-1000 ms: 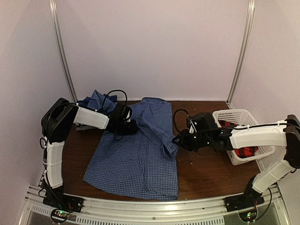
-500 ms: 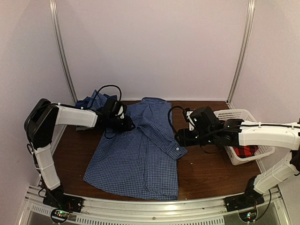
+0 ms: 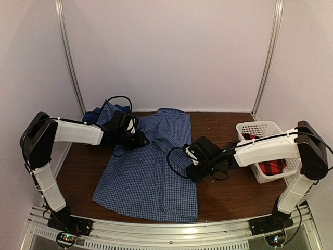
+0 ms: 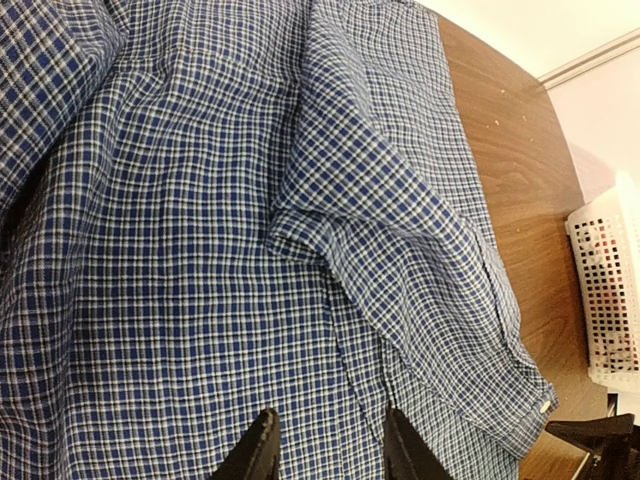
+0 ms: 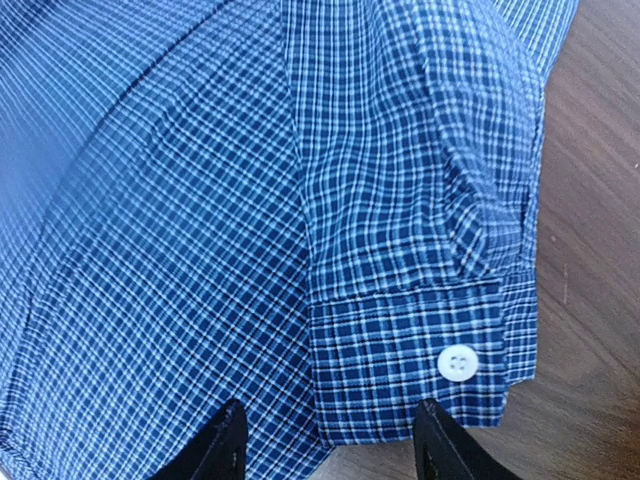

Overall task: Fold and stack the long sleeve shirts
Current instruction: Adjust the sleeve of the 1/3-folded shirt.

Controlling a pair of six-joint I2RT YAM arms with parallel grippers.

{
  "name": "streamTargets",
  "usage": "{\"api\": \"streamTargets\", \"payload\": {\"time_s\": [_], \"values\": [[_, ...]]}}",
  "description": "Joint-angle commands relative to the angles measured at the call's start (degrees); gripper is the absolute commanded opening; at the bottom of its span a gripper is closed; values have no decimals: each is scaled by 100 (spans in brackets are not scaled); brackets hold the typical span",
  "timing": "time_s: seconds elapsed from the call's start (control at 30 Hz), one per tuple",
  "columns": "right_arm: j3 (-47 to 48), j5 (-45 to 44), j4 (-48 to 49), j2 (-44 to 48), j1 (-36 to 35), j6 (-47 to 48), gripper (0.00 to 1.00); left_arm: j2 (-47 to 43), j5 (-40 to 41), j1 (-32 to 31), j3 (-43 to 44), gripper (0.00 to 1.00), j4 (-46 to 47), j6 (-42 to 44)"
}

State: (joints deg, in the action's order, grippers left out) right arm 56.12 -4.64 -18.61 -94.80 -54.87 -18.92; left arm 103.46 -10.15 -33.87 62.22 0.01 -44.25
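Right pincer [image 5: 330,445] stands well parted and grips nothing. The buttoned cuff [image 5: 410,375] of the blue-and-white check shirt [image 3: 145,182] lies flat just ahead of it, between its fingertips, with the white button [image 5: 458,362] nearer its right finger. Left pincer [image 4: 330,455] is parted more narrowly, also empty, over the shirt's upper body. The sleeve [image 4: 420,250] runs away ahead and to its right.

By my reading the work is early. One sleeve is laid in across the body, but the shirt is otherwise spread open on the table [image 3: 223,192] and nothing is stacked. A darker blue plaid shirt [image 3: 96,113] lies bunched beyond the left pincer. A red-and-black plaid shirt [image 3: 270,167] sits in the white slatted basket [image 3: 260,127] behind the right pincer.

The top view shows those two shirts most clearly. The right wrist view best resolves the button and the cuff's hem.
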Motion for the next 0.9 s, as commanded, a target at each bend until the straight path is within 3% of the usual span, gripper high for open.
{"api": "streamTargets", "payload": {"time_s": [0.0,0.33,0.87], "values": [[107,116,213,-274,-15,226,59,-152,-86,-23,59,36,194,39],[64,-372,131,-415,2,195,56,-63,-144,-23,124,36,209,36],[584,-567,-358,-629,17,378,6,-89,-91,-23,168,35,158,65]]}}
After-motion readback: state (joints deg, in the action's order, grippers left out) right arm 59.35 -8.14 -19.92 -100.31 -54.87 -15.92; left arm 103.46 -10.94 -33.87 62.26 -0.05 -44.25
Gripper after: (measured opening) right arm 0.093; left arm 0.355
